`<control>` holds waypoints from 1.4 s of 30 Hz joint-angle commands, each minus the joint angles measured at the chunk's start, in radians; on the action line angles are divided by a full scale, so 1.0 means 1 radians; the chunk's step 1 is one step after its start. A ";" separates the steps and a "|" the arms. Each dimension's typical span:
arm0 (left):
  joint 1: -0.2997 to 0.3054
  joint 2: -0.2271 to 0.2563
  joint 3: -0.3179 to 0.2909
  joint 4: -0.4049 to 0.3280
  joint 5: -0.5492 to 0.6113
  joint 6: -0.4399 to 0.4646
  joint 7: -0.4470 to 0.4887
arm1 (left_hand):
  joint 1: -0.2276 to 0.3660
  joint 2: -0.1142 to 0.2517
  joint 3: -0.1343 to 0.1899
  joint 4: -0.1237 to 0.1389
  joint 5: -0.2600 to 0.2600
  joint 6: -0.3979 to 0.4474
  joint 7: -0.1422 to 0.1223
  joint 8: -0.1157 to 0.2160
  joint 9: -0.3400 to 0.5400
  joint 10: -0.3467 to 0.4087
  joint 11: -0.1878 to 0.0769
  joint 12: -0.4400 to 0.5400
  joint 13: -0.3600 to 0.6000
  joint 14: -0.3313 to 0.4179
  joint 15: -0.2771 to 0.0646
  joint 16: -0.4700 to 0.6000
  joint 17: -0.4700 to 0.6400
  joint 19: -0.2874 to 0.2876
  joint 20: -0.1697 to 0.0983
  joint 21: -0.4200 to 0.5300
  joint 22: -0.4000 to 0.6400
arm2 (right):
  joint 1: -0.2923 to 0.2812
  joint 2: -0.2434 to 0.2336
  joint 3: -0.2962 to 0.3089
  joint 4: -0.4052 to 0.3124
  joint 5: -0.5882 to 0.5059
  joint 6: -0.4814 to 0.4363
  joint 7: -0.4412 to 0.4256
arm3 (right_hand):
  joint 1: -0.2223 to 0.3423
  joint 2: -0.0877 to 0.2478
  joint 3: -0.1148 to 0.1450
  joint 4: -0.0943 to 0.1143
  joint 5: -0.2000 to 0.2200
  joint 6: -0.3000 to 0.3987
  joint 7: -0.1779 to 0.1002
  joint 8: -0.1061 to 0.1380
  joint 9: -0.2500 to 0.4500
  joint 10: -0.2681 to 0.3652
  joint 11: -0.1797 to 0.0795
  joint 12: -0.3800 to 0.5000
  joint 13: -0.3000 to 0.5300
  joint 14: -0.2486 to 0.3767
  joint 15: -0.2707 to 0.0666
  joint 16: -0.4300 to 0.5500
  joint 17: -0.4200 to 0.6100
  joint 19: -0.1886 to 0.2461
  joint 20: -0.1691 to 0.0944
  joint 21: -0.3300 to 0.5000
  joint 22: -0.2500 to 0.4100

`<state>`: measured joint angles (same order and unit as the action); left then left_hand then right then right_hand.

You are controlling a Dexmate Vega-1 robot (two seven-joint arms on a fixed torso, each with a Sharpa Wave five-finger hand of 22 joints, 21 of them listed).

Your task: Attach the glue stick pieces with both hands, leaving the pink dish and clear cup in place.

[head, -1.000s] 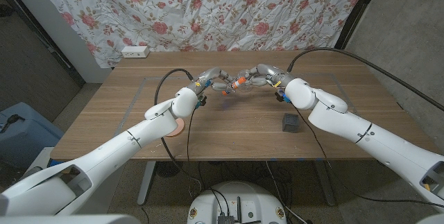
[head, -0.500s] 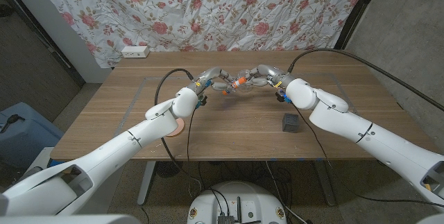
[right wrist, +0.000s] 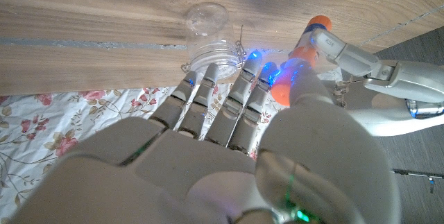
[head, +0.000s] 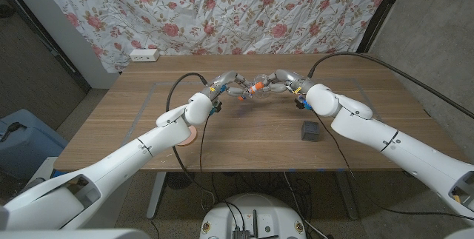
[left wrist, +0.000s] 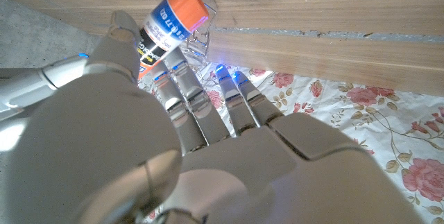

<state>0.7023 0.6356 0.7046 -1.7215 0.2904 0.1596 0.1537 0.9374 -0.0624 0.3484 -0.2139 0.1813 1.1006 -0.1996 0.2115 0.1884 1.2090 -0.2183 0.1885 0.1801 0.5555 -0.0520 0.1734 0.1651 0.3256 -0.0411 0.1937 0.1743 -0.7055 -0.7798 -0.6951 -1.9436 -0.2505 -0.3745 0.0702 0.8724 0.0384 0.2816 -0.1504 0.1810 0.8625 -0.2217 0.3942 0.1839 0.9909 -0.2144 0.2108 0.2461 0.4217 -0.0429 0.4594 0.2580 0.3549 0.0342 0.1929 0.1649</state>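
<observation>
Left hand point(head: 228, 83) and right hand point(head: 278, 82) both grip glue stick point(head: 253, 89) above surface point(head: 252, 139) (clear cup point(right wrist: 207, 23) just beside).

pink dish point(head: 189, 136): mostly hidden under left arm; glue stick point(head: 254, 88): join hidden by fingers

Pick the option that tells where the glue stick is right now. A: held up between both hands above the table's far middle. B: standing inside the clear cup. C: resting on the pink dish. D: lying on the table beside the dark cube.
A: the head view shows the left hand and right hand meeting on the orange glue stick above the table.
</observation>
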 commanded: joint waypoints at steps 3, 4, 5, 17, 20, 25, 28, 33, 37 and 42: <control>-0.002 -0.004 0.003 0.001 0.000 0.008 -0.004 | -0.086 0.107 0.051 0.043 0.004 0.050 0.042 0.006 0.005 0.002 -0.004 0.006 0.017 -0.001 -0.145 0.007 0.003 -0.007 -0.013 0.005 0.002 | 0.013 -0.003 0.002 0.016 0.012 0.014 0.012 | -0.009 0.001 -0.005 0.001 0.002 0.001 -0.001 -0.005 0.005 -0.007 -0.003 -0.004 0.003 -0.003 -0.128 0.004 0.001 0.007 0.009 -0.001 0.005; -0.002 -0.004 0.003 0.002 0.000 0.008 -0.004 | -0.086 0.107 0.051 0.044 0.004 0.051 0.044 0.007 0.005 0.002 -0.004 0.006 0.017 -0.001 -0.145 0.007 0.003 -0.007 -0.013 0.005 0.002 | 0.013 -0.003 0.003 0.016 0.012 0.014 0.012 | -0.010 0.001 -0.006 0.001 0.002 -0.001 -0.001 -0.007 0.005 -0.010 -0.003 -0.005 0.002 -0.004 -0.128 0.004 0.001 0.007 0.009 -0.001 0.005; -0.003 -0.003 0.004 0.005 -0.001 -0.002 -0.005 | -0.087 0.107 0.051 0.044 0.004 0.049 0.044 0.006 0.005 0.002 -0.004 0.006 0.017 -0.001 -0.144 0.007 0.003 -0.008 -0.012 0.005 0.002 | 0.013 -0.003 0.003 0.015 0.012 0.012 0.013 | -0.011 -0.001 -0.008 0.001 0.002 -0.012 -0.001 -0.013 0.005 -0.013 -0.002 -0.005 0.004 -0.004 -0.128 0.003 0.001 0.007 0.011 -0.001 0.005; -0.006 -0.005 0.005 0.011 0.000 -0.005 -0.001 | -0.086 0.109 0.053 0.044 0.004 0.049 0.044 0.006 0.006 0.000 -0.004 0.005 0.017 -0.002 -0.145 0.007 0.003 -0.008 -0.012 0.005 0.002 | 0.017 -0.009 -0.002 0.009 0.012 0.001 0.027 | -0.017 -0.011 -0.016 -0.002 0.002 -0.068 -0.001 -0.049 0.006 -0.041 -0.002 -0.009 0.005 -0.016 -0.127 -0.002 0.000 0.001 0.021 -0.002 0.006; -0.006 -0.007 0.004 0.010 0.000 0.004 -0.002 | -0.086 0.109 0.053 0.044 0.004 0.049 0.046 0.007 0.006 0.000 -0.004 0.006 0.017 -0.002 -0.145 0.007 0.003 -0.008 -0.012 0.005 0.002 | 0.019 -0.011 -0.003 0.010 0.012 0.002 0.032 | -0.018 -0.016 -0.019 -0.003 0.001 -0.082 -0.001 -0.059 0.007 -0.063 0.000 -0.016 0.004 -0.022 -0.123 -0.005 -0.001 -0.002 0.028 -0.003 0.006; -0.009 -0.009 0.005 0.014 0.000 0.004 0.000 | -0.087 0.109 0.053 0.044 0.004 0.049 0.045 0.007 0.006 0.000 -0.004 0.005 0.017 -0.002 -0.145 0.007 0.003 -0.008 -0.012 0.005 0.002 | 0.023 -0.014 -0.005 0.010 0.008 0.004 0.037 | -0.020 -0.022 -0.024 -0.004 0.000 -0.120 -0.001 -0.082 0.008 -0.098 0.000 -0.020 0.002 -0.028 -0.115 -0.008 -0.002 -0.007 0.034 -0.003 0.006; -0.010 -0.009 0.005 0.015 0.001 0.003 0.000 | -0.087 0.109 0.053 0.044 0.004 0.049 0.045 0.006 0.006 -0.001 -0.004 0.005 0.017 -0.001 -0.145 0.007 0.003 -0.008 -0.011 0.005 0.002 | 0.026 -0.016 -0.008 0.009 0.006 0.007 0.044 | -0.022 -0.028 -0.028 -0.004 -0.002 -0.144 0.000 -0.097 0.009 -0.118 0.000 -0.019 0.002 -0.037 -0.109 -0.012 -0.004 -0.012 0.042 -0.004 0.006; -0.010 -0.009 0.004 0.014 0.000 0.007 0.001 | -0.088 0.110 0.054 0.044 0.004 0.047 0.042 0.006 0.006 -0.002 -0.004 0.005 0.017 -0.001 -0.145 0.007 0.003 -0.008 -0.011 0.005 0.002 | 0.031 -0.021 -0.011 0.008 0.001 0.013 0.055 | -0.023 -0.043 -0.034 -0.006 -0.004 -0.171 0.000 -0.113 0.011 -0.149 0.001 -0.022 -0.002 -0.054 -0.102 -0.022 -0.007 -0.022 0.052 -0.005 0.005; -0.012 -0.011 0.005 0.016 0.000 0.011 0.001 | -0.089 0.111 0.055 0.045 0.005 0.046 0.045 0.006 0.006 -0.001 -0.004 0.005 0.017 0.000 -0.144 0.007 0.003 -0.008 -0.011 0.005 0.002 | 0.032 -0.024 -0.011 0.006 -0.002 0.018 0.061 | -0.024 -0.049 -0.038 -0.005 -0.002 -0.201 0.000 -0.129 0.012 -0.179 0.003 -0.022 -0.002 -0.066 -0.090 -0.029 -0.010 -0.027 0.057 -0.005 0.005; -0.016 -0.013 0.008 0.022 0.000 0.005 -0.001 | -0.089 0.111 0.056 0.045 0.005 0.046 0.046 0.006 0.006 -0.001 -0.004 0.006 0.017 0.000 -0.144 0.006 0.002 -0.008 -0.010 0.005 0.002 | 0.034 -0.032 -0.009 0.003 -0.004 0.028 0.073 | -0.031 -0.063 -0.046 -0.003 0.002 -0.245 0.001 -0.151 0.014 -0.228 0.013 -0.025 -0.006 -0.094 -0.074 -0.043 -0.012 -0.042 0.065 -0.006 0.005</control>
<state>0.6921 0.6267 0.7094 -1.7064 0.2907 0.1642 0.1528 0.9372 -0.0622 0.3484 -0.2139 0.1816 1.0984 -0.1974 0.2122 0.1884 1.2082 -0.2177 0.1885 0.1801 0.5556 -0.0519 0.1734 0.1651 0.3218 -0.0449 0.1937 0.1743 -0.6768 -0.7998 -0.7035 -1.9353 -0.2479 -0.3630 0.1218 0.8434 -0.0066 0.2430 -0.1530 0.1773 0.6379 -0.2200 0.2541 0.1934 0.7879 -0.2051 0.1885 0.2413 0.3404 -0.0415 0.4246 0.2460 0.3189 0.0918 0.1880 0.1649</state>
